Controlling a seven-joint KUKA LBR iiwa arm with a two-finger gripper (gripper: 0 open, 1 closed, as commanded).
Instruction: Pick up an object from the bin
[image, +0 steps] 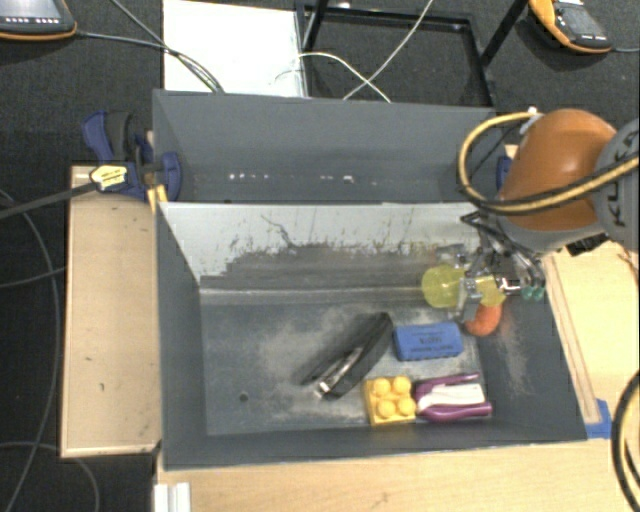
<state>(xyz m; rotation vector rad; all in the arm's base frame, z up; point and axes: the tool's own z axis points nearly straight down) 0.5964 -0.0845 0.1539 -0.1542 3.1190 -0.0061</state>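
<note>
My gripper (478, 280) hangs low at the bin's right side, near the back wall, under the arm's orange cover. A round yellow thing (439, 287) sits right against the gripper's left side, and a yellowish patch shows on the gripper's other side. Whether the yellow thing is held or only beside the gripper cannot be made out. Just below the gripper, a small orange thing (484, 319) lies on the bin floor. A blue rectangular block (428, 342) lies a little to the lower left of it.
Towards the bin's front lie a yellow studded brick (389, 399), a purple and white brush-like thing (455, 397) and a long black tool (350, 356) with a metal tip. The bin's left half is bare floor.
</note>
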